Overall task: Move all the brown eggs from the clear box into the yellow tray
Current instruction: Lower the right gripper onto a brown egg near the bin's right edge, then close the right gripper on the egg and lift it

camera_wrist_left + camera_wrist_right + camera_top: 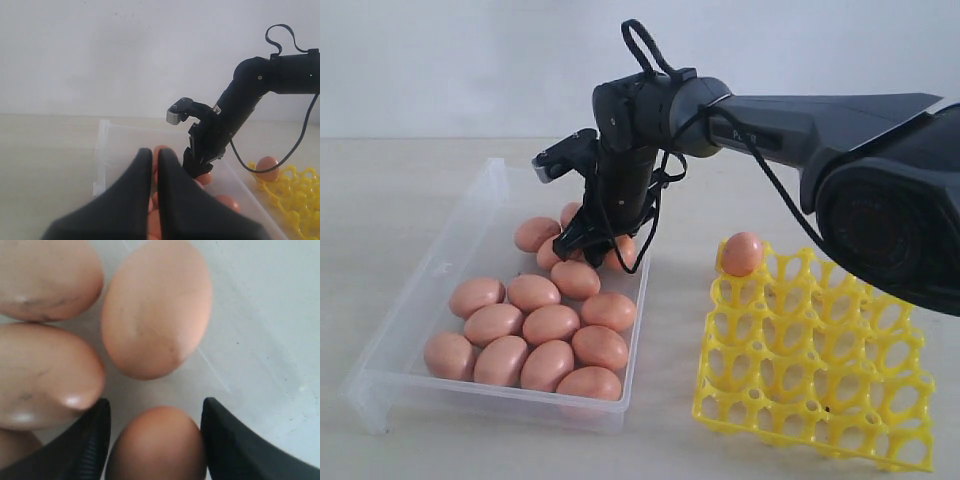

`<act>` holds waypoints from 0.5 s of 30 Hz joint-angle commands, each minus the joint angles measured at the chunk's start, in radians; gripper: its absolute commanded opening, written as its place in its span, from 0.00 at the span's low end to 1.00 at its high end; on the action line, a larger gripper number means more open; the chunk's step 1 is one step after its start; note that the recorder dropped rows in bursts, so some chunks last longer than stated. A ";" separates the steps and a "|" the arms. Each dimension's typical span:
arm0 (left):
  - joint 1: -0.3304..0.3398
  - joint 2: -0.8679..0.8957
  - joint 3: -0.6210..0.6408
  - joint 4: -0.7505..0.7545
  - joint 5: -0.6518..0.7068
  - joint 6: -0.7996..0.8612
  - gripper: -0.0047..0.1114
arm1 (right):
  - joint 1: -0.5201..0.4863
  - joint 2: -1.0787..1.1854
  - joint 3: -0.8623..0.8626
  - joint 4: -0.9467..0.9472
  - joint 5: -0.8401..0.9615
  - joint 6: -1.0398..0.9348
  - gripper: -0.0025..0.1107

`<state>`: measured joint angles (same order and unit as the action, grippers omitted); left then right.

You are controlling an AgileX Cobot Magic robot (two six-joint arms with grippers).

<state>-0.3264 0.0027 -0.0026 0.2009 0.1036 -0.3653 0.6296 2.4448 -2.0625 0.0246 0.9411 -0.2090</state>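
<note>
Several brown eggs [551, 323] lie in the clear box [440, 265] on the left. One more brown egg [742, 253] sits in a far corner cup of the yellow tray [820, 370]. My right gripper [585, 240] reaches down into the far end of the box. In the right wrist view its fingers [92, 440] press both sides of one egg [157, 445], which is low among its neighbours [155, 310]. My left gripper [155, 151] hovers shut in front of the near edge of the box with nothing between its fingers.
The right arm's dark body [790, 120] stretches across above the gap between box and tray, with a cable [775, 185] hanging beneath it. The tray stands right of the box on the pale table [670, 400]. A white wall is behind.
</note>
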 commanded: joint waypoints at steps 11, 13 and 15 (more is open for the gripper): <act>-0.008 -0.003 0.003 -0.002 -0.005 -0.008 0.08 | -0.002 -0.094 -0.004 -0.109 -0.092 0.155 0.02; -0.008 -0.003 0.003 -0.002 -0.005 -0.008 0.08 | -0.002 -0.127 -0.004 -0.157 -0.094 0.180 0.02; -0.008 -0.003 0.003 -0.002 -0.005 -0.008 0.08 | -0.002 -0.160 0.009 -0.162 -0.109 0.202 0.02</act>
<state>-0.3264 0.0027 -0.0026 0.2009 0.1036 -0.3653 0.6296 2.3239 -2.0625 -0.1209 0.8516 -0.0315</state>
